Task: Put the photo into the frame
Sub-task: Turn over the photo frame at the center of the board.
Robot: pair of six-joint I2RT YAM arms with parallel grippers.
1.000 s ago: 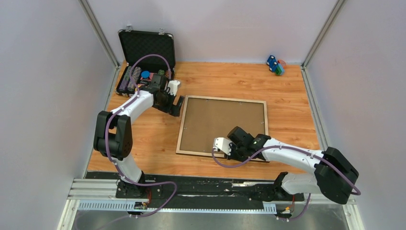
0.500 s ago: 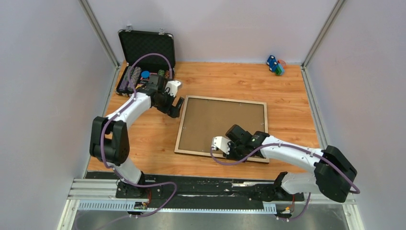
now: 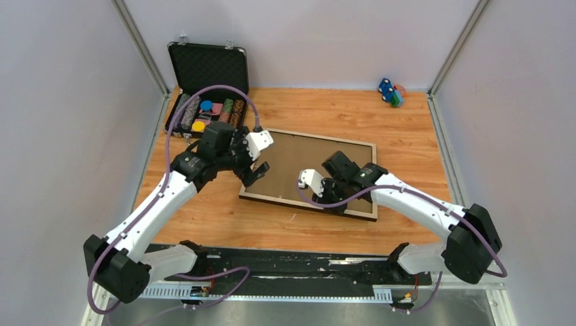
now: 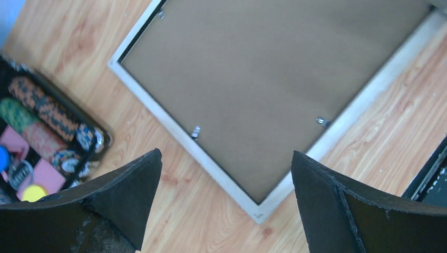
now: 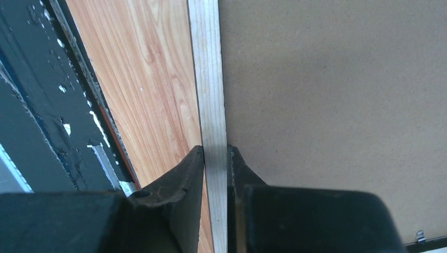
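Fingers (image 5: 179,182) of right gripper (image 5: 215,151) pinch frame (image 5: 208,79); chip case (image 3: 207,68) nearby, apart.

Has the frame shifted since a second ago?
Yes. The near edge of the frame, pinched by the right gripper, has pulled away from the black base rail.

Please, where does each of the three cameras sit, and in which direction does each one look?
Top external: above and behind the bases, facing down at the table; shows the left arm, the right arm, the frame, the chip case.
Left wrist: on the left arm, facing down past the open left gripper at a frame corner and the chip case.
Right wrist: on the right arm, facing along the right gripper, shut on the frame's pale rail.
Shared: all three show the backing board.
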